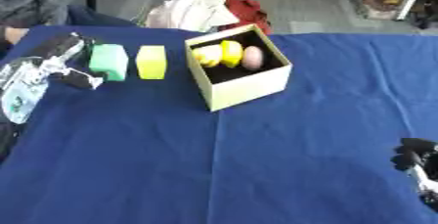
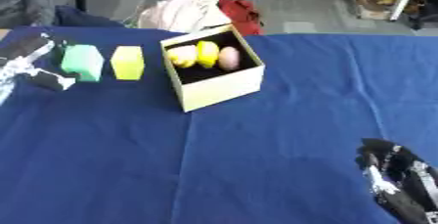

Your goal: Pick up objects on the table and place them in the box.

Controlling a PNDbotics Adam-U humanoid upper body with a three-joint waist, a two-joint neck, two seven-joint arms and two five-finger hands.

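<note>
A cream open box [image 1: 248,89] stands at the table's middle back, turned askew. Inside it lie two yellow things [image 1: 219,54] and a pink egg-shaped thing [image 1: 252,57]. Left of the box stand a yellow block [image 1: 151,62] and, further left, a green block [image 1: 109,61] on the blue cloth. My left hand [image 1: 50,64] is open just left of the green block, with its fingers spread above and below the block's left side; I cannot tell if they touch it. My right hand [image 2: 389,167] rests open at the lower right, holding nothing.
A heap of white and red cloth [image 1: 205,11] lies beyond the table's far edge, behind the box. Blue cloth [image 1: 256,159] covers the wide table front and right side.
</note>
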